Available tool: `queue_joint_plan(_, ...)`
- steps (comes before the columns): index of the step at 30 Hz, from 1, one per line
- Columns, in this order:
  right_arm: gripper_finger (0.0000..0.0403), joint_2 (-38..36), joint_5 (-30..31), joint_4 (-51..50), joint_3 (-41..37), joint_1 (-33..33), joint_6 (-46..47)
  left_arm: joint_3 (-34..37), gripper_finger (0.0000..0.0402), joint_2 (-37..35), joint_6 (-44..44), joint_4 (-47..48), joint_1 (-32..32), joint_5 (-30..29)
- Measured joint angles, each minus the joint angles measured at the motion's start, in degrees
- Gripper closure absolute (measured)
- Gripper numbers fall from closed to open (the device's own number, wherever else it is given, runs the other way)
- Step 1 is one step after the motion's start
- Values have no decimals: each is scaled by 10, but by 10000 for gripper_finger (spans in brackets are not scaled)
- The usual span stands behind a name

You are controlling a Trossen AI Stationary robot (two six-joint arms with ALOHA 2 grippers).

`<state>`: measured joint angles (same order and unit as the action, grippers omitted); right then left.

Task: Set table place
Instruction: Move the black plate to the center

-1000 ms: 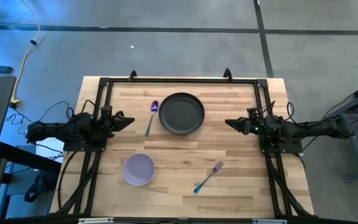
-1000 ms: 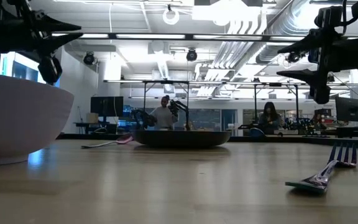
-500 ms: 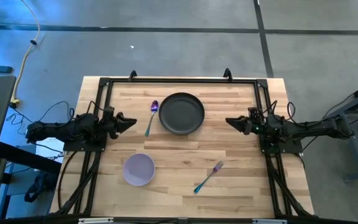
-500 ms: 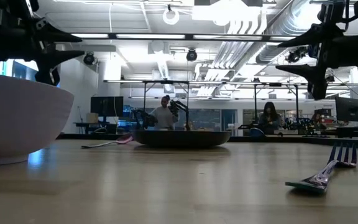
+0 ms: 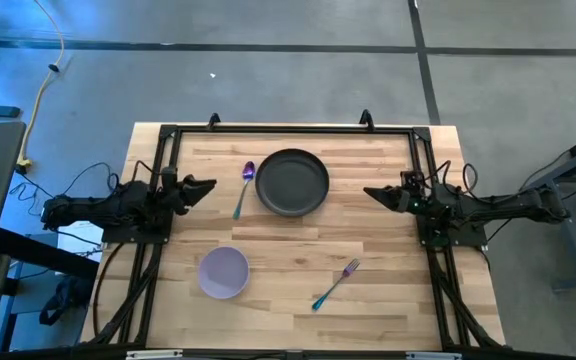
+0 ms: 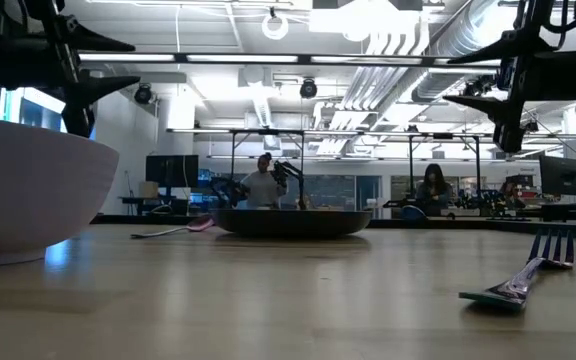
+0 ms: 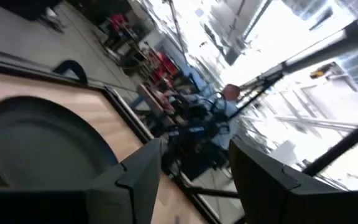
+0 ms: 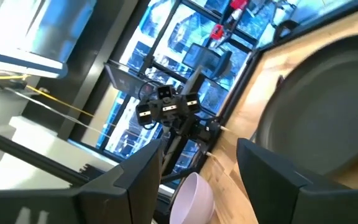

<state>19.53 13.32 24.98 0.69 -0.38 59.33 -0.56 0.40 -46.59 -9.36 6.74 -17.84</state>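
The left gripper [image 5: 206,186] hangs over the table's [image 5: 288,310] left edge, fingers parted and holding nothing. The lavender bowl [image 5: 223,272] sits toward the near-left corner. The spoon [image 5: 244,186] lies just beside the plate [image 5: 292,182], by the far edge's middle. The fork [image 5: 335,284] rests near the front edge. The right gripper [image 5: 374,194] hangs over the right edge, released.

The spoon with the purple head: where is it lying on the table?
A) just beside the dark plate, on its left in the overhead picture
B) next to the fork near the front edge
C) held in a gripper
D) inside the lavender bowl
A: in the high view the spoon lies flat on the table, close beside the dark plate, far from the bowl and the fork.
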Motion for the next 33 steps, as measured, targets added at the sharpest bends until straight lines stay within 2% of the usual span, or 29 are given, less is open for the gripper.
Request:
queue_joint_plan(8, 203, 0, 0, 1, 0, 0, -4, 0, 243, 0, -42, 0, 0, 1)
queue_joint_plan(15, 203, 0, 0, 1, 0, 0, 19, 0, 247, 0, -57, 0, 0, 80)
queue_joint_plan(27, 203, 0, 24, 1, 0, 0, 36, 0, 247, 0, -27, 0, 0, 34)
queue_joint_plan(33, 203, 0, 28, -3, 0, 0, 37, 0, 246, 0, -34, 0, 0, 41)
